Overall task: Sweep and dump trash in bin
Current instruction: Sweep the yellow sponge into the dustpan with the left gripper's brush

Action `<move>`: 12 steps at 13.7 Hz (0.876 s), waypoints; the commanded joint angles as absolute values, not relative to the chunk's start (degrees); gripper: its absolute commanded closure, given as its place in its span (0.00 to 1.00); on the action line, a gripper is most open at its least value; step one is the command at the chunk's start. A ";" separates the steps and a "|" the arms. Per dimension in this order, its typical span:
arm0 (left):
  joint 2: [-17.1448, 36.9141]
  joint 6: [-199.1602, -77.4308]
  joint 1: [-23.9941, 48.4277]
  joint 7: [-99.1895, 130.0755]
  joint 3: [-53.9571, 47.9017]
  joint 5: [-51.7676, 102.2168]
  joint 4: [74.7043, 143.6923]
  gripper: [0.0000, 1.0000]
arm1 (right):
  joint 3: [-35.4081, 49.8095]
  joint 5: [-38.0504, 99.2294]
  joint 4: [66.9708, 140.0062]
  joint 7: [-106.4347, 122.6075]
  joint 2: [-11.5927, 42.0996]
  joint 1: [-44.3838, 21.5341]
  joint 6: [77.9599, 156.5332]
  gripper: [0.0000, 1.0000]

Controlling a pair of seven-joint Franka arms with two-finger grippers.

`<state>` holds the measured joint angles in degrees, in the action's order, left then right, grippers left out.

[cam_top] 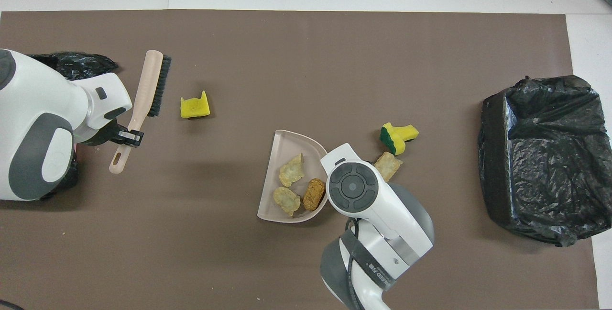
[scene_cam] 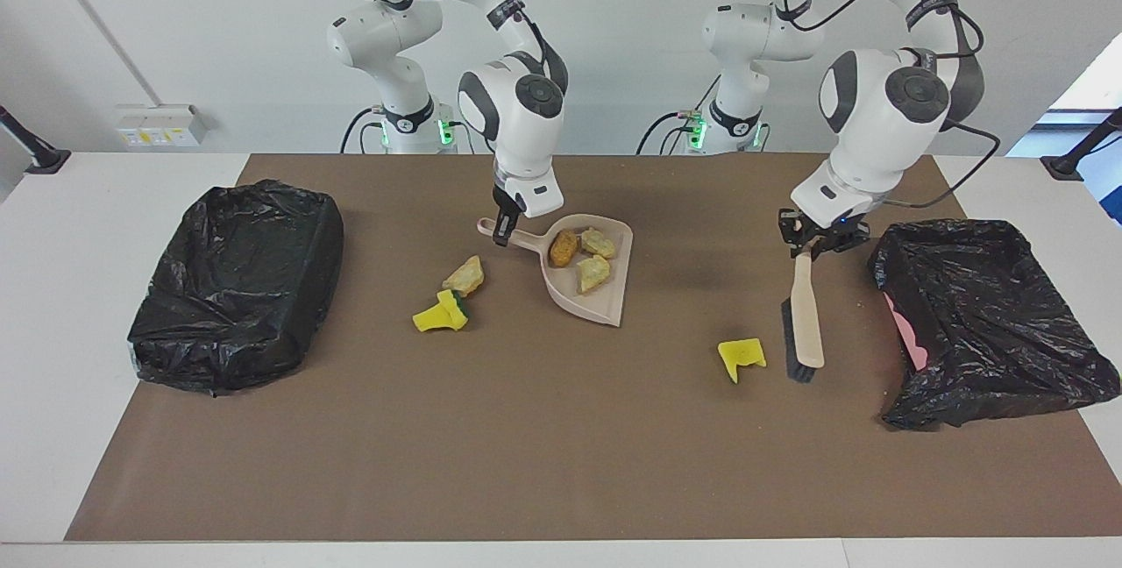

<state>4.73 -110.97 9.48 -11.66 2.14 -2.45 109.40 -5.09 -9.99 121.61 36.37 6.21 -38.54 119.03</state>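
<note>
Trash is scattered on the brown mat: an orange-brown lump (scene_cam: 563, 247) and two pale crumbly chunks (scene_cam: 596, 259) are held in the dustpan (scene_cam: 605, 309), whose handle is clenched by the right gripper (scene_cam: 502, 232). A brush (scene_cam: 805, 315), gripped by the left gripper (scene_cam: 821, 239), is hung beside a yellow sponge piece (scene_cam: 741, 357). A green-backed sponge (scene_cam: 443, 312) and a beige chunk (scene_cam: 464, 275) are seen beside the dustpan toward the right arm's bin (scene_cam: 237, 284).

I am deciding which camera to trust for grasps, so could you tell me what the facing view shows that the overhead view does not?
Facing view only: the right gripper shut on the beige plastic dustpan handle, which the overhead view hides under that arm.

Both views: the black-bristled beige brush seen lengthwise, bristles toward the yellow sponge scrap.

Both: the left gripper shut on the brush, and three scraps in the dustpan.
</note>
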 commanded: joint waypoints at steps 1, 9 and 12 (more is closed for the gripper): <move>9.75 -117.21 8.79 -15.20 1.41 -10.25 107.48 1.00 | -4.92 -9.23 121.29 34.89 6.68 -38.14 117.86 1.00; 9.23 -111.21 12.82 -18.72 0.97 -15.03 113.73 1.00 | -4.83 -9.14 121.38 34.89 6.77 -38.14 118.21 1.00; 8.44 -107.41 17.12 -18.37 0.79 -14.68 113.82 1.00 | -4.83 -9.14 121.38 34.89 6.68 -38.14 118.30 1.00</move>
<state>10.87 -109.61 14.02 -18.65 0.35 -13.74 112.07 -5.10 -9.99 121.60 36.35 6.24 -38.53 119.03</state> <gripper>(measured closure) 0.736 0.674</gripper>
